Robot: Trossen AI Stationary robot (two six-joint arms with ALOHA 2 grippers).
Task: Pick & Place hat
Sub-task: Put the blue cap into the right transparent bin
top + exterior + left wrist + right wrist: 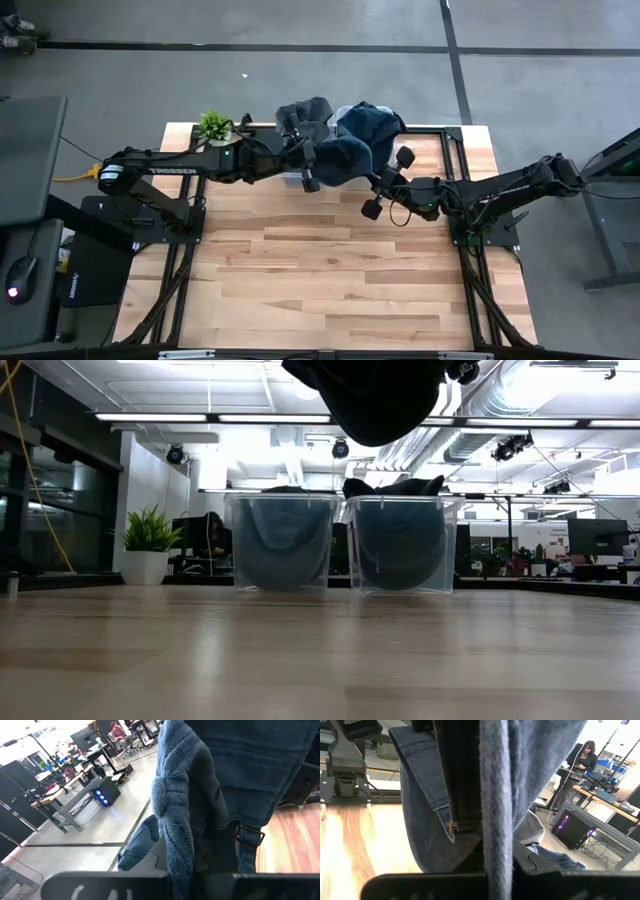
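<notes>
A blue denim hat hangs in the air between both grippers, above the table's far middle; in the low view the hat shows dark at the top. My left gripper comes from the left and my right gripper from the right, each shut on the hat. Both wrist views are filled with denim; a strap with a buckle shows on the hat's back. My left gripper pinches the hat's thick stitched rim between its two fingers, coming roughly level from the table's left. The hat is lifted clear of the table. My right gripper pinches the hat's rim between its two fingers, coming from the table's right, slanting toward the far edge. The rim runs straight through the gap, and the hat is clear of the table.
Two clear bins stand side by side at the far edge, right under the held hat, each with dark hats inside. A potted plant stands far left of them. The wooden tabletop lies open toward the near edge.
</notes>
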